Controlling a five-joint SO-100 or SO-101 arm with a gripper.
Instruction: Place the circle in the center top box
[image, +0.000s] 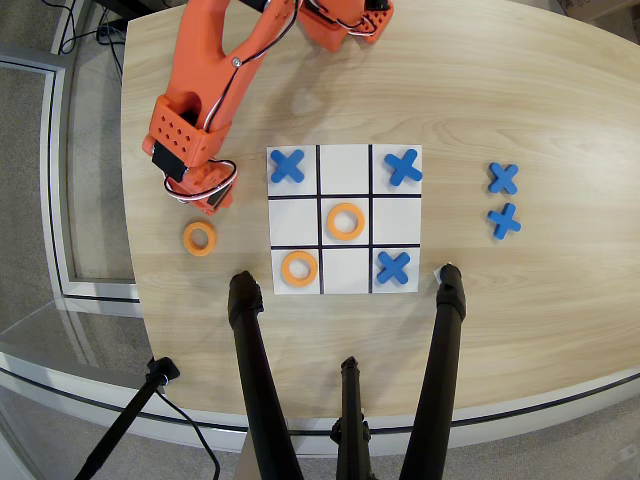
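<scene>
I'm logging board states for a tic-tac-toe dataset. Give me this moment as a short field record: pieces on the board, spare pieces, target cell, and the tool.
board: nine-cell white board on a wooden table
orange rings on board: centre cell; bottom-left cell
blue X's on board: top-left; top-right; bottom-right
center top box: empty, as are three other cells
spare ring: on table left of board
spare X's: two right of board
tool: above the spare ring, not touching; jaw state unclear

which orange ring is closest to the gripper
The orange ring lying on the bare wood left of the board, just below the gripper. The other two rings sit in board cells, farther right.
</scene>
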